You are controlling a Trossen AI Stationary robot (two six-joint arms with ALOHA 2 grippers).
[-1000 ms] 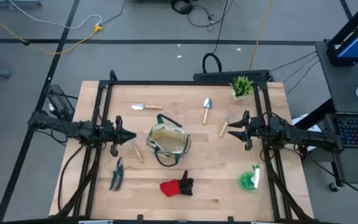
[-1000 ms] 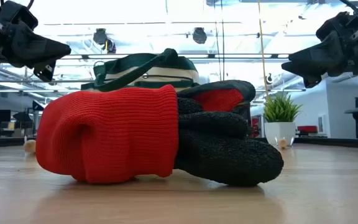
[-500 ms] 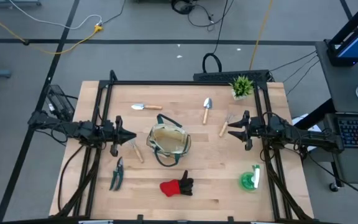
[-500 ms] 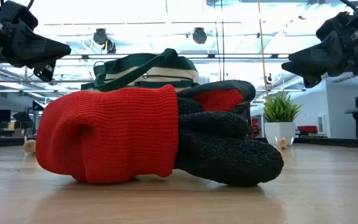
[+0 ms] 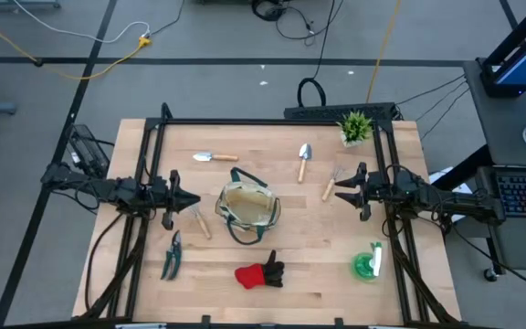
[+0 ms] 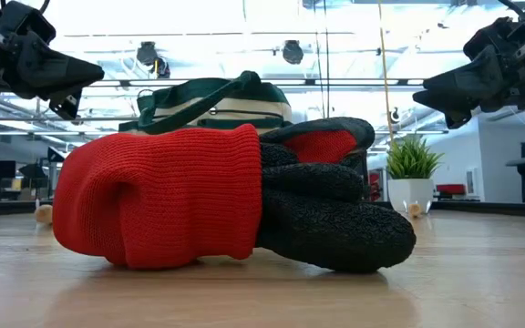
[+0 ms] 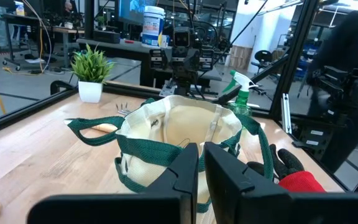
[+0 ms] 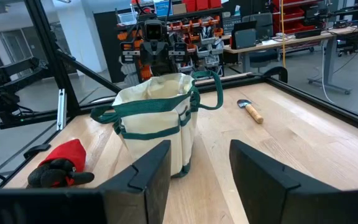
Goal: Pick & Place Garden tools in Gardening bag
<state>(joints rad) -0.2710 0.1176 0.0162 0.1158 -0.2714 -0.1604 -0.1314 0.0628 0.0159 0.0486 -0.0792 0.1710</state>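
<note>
Bright overhead light, sharp, soft shadows

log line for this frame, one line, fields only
stage: not begun | left gripper: shut, empty, left of gardening bag | right gripper: open, empty, right of bag | glove: on table

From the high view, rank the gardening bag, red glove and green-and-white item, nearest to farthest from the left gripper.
Measured from the left gripper:
1. Gardening bag, just beside it at table centre.
2. Red glove, toward the front edge.
3. Green-and-white item, far side, near the right arm.
</note>
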